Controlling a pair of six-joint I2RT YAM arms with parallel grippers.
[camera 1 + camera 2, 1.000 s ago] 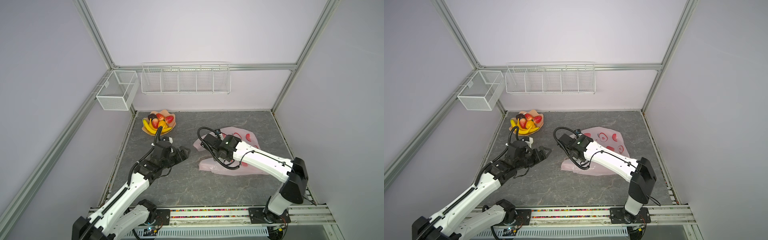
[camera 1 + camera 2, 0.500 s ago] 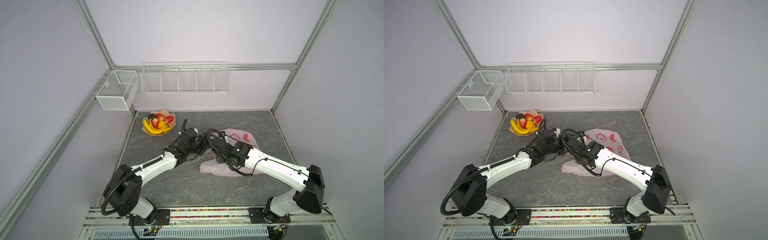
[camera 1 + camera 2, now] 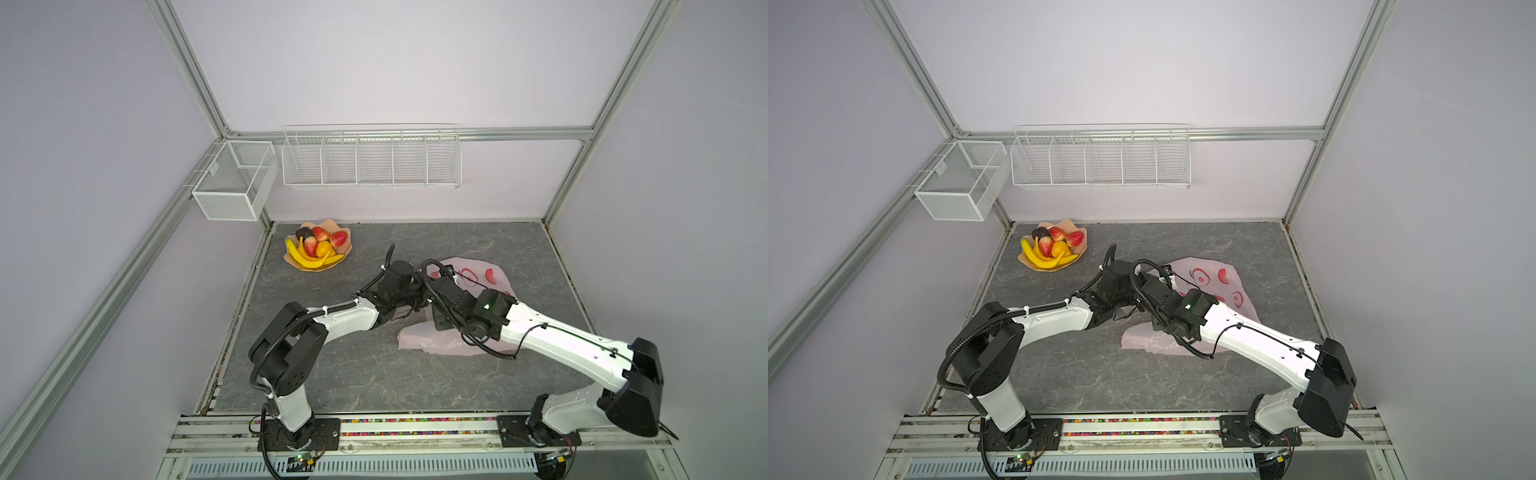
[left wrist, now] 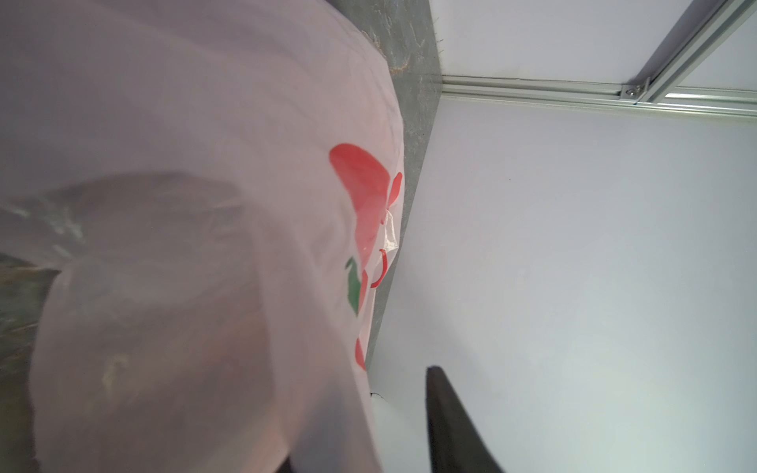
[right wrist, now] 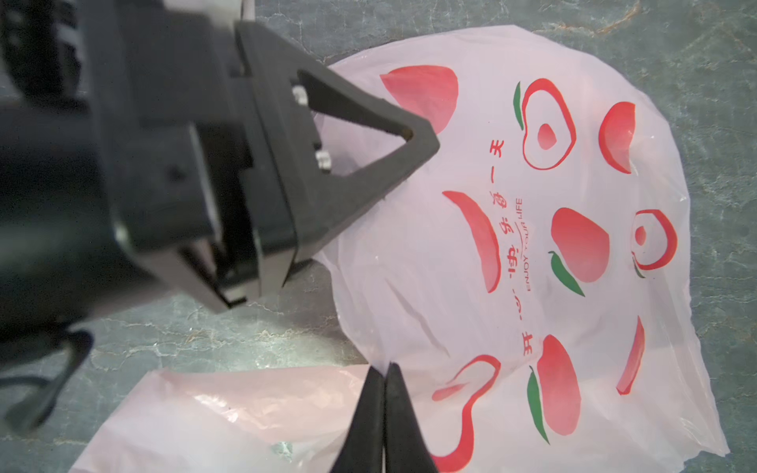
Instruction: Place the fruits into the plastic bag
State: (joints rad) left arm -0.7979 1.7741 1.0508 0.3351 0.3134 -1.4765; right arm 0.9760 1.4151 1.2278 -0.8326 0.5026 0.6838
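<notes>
I have two claws, and both are down at the plastic bag (image 5: 553, 245), which lies flat on the grey table (image 3: 332, 374), over on the right side. My right claw (image 5: 385, 381) is shut tight. Its two tips press together right at the bag's edge, so I think it pinches the thin pink skin there. My left claw (image 5: 426, 143) has its tip on the bag too, close to my right one. In the left wrist view the bag hangs over most of the picture, and I cannot tell if that claw is wide or narrow. The fruits (image 3: 318, 249) all sit in the peach dish (image 3: 347, 239) in the far left corner, well apart from the bag. I see no fruit in the bag. So I think the job has only begun: I must open the bag, then carry every fruit over.
</notes>
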